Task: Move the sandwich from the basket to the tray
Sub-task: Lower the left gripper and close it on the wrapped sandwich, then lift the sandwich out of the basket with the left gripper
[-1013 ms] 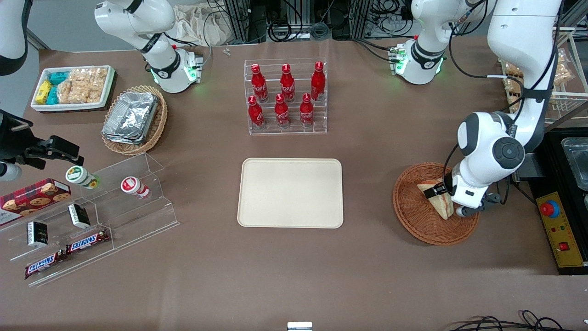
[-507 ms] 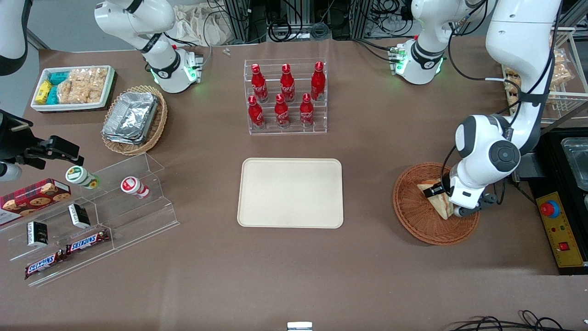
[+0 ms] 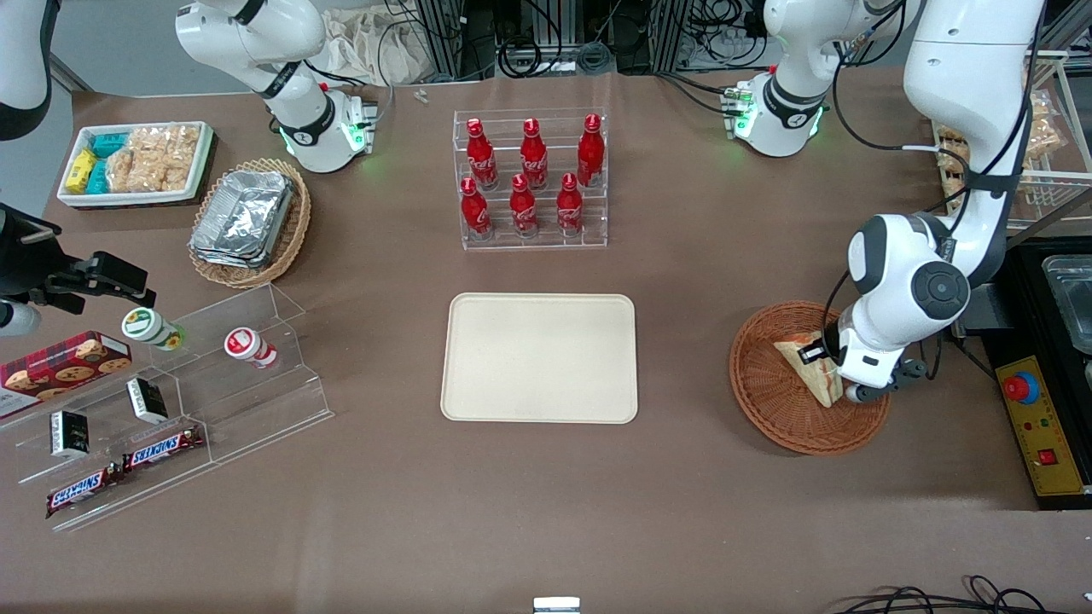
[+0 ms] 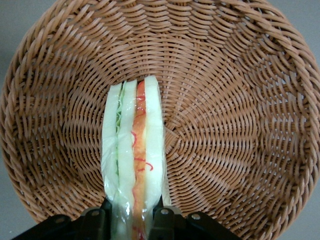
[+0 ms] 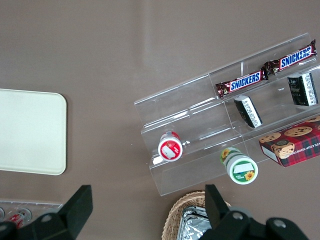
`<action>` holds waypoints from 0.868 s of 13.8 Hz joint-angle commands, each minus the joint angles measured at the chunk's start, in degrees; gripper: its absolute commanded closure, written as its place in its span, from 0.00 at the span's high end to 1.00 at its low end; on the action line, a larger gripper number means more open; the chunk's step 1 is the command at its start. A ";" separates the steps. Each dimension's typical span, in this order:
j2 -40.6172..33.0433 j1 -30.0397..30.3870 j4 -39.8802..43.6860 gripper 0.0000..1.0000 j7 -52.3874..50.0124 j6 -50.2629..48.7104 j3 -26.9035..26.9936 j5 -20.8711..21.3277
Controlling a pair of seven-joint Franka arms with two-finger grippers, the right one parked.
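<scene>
Tray (image 3: 539, 357) lies flat mid-table. Toward the working arm's end, the basket (image 3: 781, 409) contains the sandwich (image 4: 132, 160), standing on edge. Gripper (image 4: 129, 220) clamps its end, both fingers (image 4: 95, 222) apparently pressed against the bread.

"SNICKERS" reads on 2 chocolate bars (image 5: 240, 83) (image 5: 298, 56) lying on the clear stepped stand (image 5: 190, 120).

Left arm bent down; claw (image 4: 131, 220) fingers (image 4: 95, 222) clamped.
</scene>
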 commanded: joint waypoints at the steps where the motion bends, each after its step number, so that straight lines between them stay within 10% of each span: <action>1: -1.14 0.16 -0.17 0.00 -0.99 0.41 0.20 0.79; 12: -5.36 -0.89 30.22 0.00 -0.28 -39.55 -0.31 0.62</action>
